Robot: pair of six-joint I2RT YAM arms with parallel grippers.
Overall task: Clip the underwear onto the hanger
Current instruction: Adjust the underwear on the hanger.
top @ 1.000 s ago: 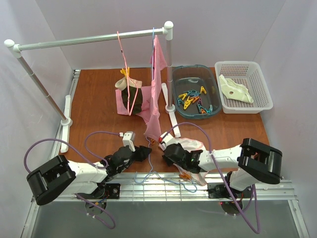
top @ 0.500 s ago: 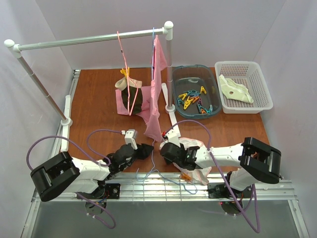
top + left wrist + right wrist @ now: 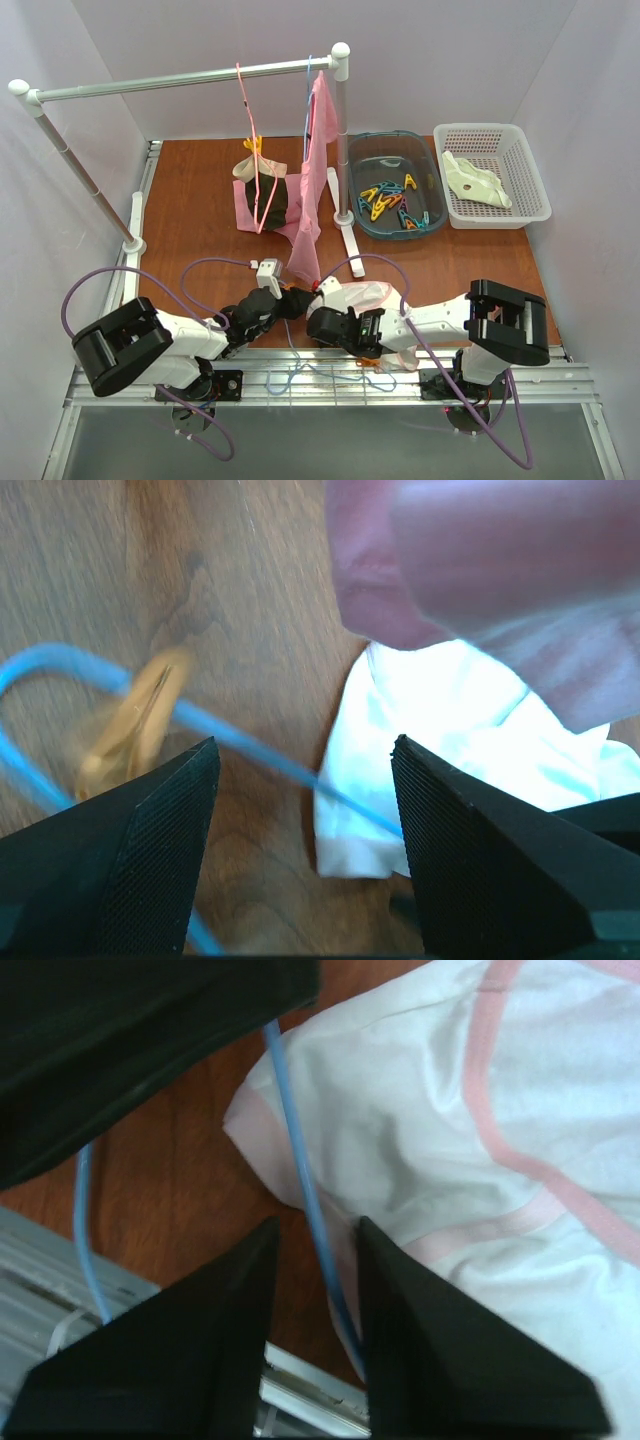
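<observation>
The underwear (image 3: 365,294), pale white with pink edging, lies crumpled on the brown table near the front edge. The light-blue wire hanger (image 3: 296,362) lies flat beside it, partly over the front rail. My right gripper (image 3: 320,322) sits low at the underwear's left edge. In the right wrist view the hanger wire (image 3: 290,1130) runs between the narrowly parted jaws of that gripper (image 3: 317,1222), unclamped, with the underwear (image 3: 420,1110) just to the right. My left gripper (image 3: 290,303) is wide open (image 3: 305,745) over the wire (image 3: 250,750) and a white underwear corner (image 3: 430,730). An orange clip (image 3: 135,725) sits on the wire.
A rail crosses the back, carrying a pink hanger (image 3: 250,110) and a hanging pink garment (image 3: 318,150) whose tail reaches down near my grippers. Behind it is a dark olive garment (image 3: 272,198). A blue tub of clips (image 3: 395,195) and a white basket (image 3: 520,150) stand at the back right.
Both grippers have come together near the table's front middle. The right one slid left along with the underwear; its jaws closed and then parted slightly. The left one edged right.
</observation>
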